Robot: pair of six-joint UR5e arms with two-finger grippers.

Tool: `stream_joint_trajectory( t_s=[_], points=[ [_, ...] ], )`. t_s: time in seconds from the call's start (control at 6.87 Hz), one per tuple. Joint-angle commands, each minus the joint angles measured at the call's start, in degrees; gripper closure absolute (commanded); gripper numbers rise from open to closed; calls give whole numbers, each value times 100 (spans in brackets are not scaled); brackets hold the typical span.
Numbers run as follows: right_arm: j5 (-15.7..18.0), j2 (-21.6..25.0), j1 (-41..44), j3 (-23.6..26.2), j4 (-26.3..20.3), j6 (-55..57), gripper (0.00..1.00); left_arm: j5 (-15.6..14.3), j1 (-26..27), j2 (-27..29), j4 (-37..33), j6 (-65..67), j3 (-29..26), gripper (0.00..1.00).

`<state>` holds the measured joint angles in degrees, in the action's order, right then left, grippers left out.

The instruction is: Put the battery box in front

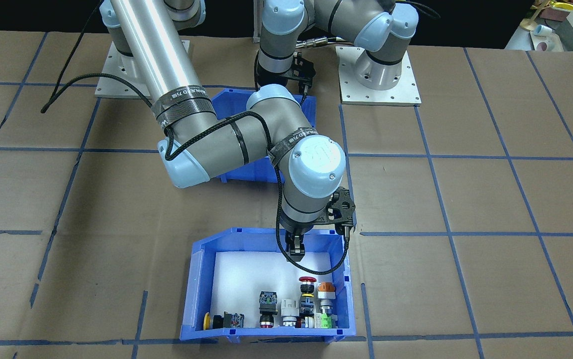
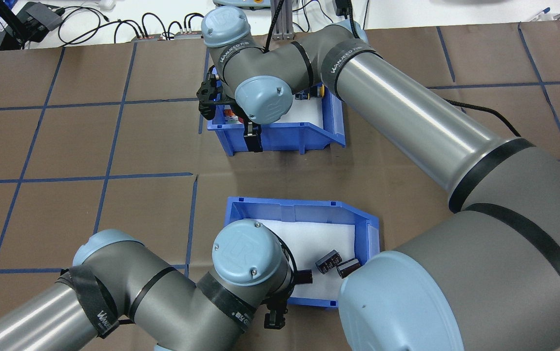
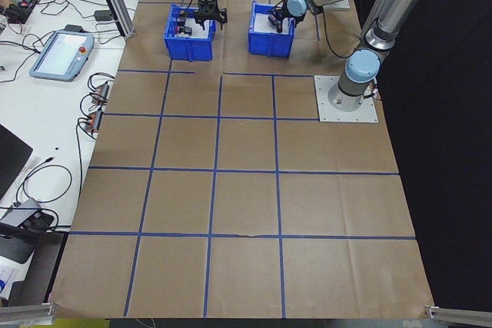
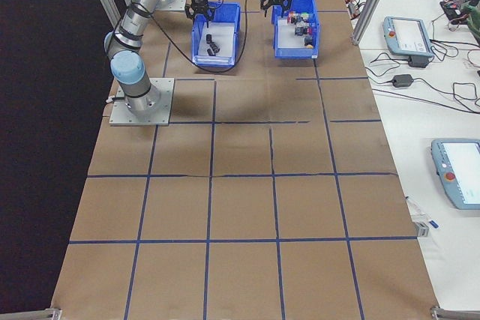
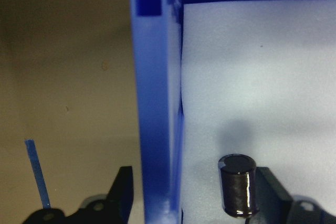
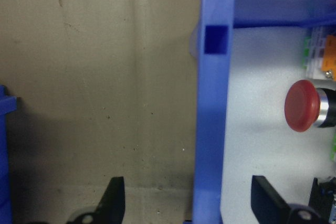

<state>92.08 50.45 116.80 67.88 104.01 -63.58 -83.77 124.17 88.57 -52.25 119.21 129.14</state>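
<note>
Straddling the near wall of the battery box [image 2: 299,207], my left gripper [image 5: 193,182] sits spread wide, one finger outside on the brown table paper [image 2: 65,146] and one inside over the white pad. It is not yet pinching anything. I judge that this sets up a rim grasp for dragging or lifting the box forward. My right gripper [image 1: 294,252] is likewise parted across the wall of the push-button bin [image 1: 266,234], probably to shift it out of the way.

The battery box sits close to the robot's base, behind the push-button bin. It is blue plastic with one sloped, cut-away side, and holds two dark cylinders [image 2: 328,261] and a small black block [image 2: 304,277].
</note>
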Motion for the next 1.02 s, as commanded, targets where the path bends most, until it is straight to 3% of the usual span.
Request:
stream_joint_trajectory(
  t_s=[0.0,0.29,0.87],
  points=[
    [90,44,-8,15,-73,4,70,44,2,-15,100,337,24,94],
    [170,70,-8,-29,-82,4,93,80,2,20,601,612,32,100],
    [161,552,-699,31,-100,-284,96,54,-7,-173,602,428,24,100]
  ],
)
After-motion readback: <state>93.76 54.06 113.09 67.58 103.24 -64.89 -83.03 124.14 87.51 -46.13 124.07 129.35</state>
